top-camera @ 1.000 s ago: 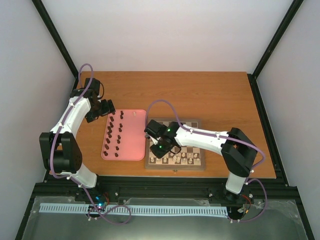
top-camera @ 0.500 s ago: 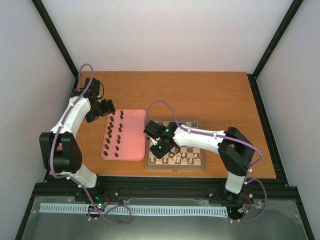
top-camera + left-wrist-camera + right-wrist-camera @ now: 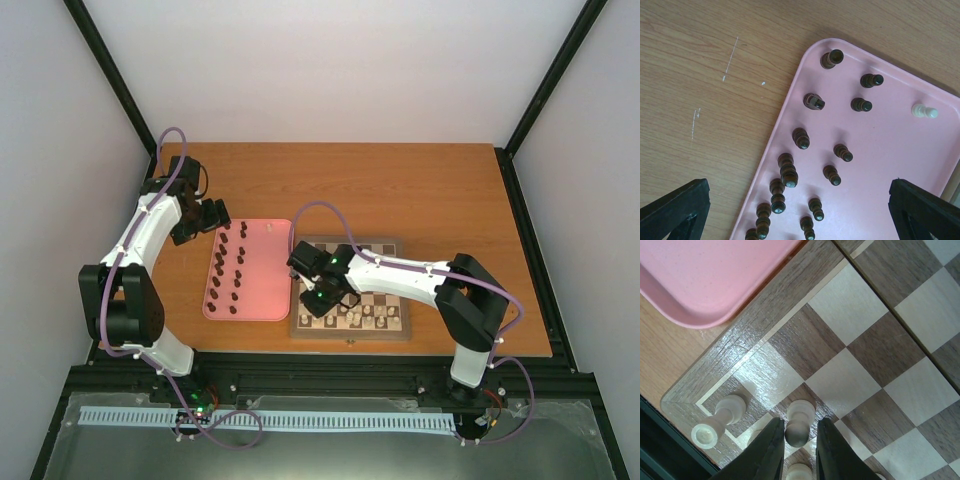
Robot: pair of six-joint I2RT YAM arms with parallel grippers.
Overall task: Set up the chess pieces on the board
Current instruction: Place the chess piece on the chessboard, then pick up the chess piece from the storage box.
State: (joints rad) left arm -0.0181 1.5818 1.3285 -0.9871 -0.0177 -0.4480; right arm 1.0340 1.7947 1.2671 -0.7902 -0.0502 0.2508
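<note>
R jaws sit low over the board (image 3: pixel 765 312), near-L corner by the pink tray (image 3: pixel 700 270). They straddle the head of a cream pawn (image 3: pixel 800 412) that stands upright on a dark square. They're barely parted, w/ a sliver of gap on one side, so I'd read it as letting go, not pinching. The spot makes sense: it's diagonal to the corner piece (image 3: pixel 720 422), i.e. 2nd rank, where pawns belong. L jaws are spread wide w/ nothing between, hovering over the tray's far-L corner above the dark pieces (image 3: pixel 801 138) and one stray cream piece (image 3: pixel 925 111), prob. staged for the next pick. Lift R straight up so you don't tip the pawn or its neighbours.
</note>
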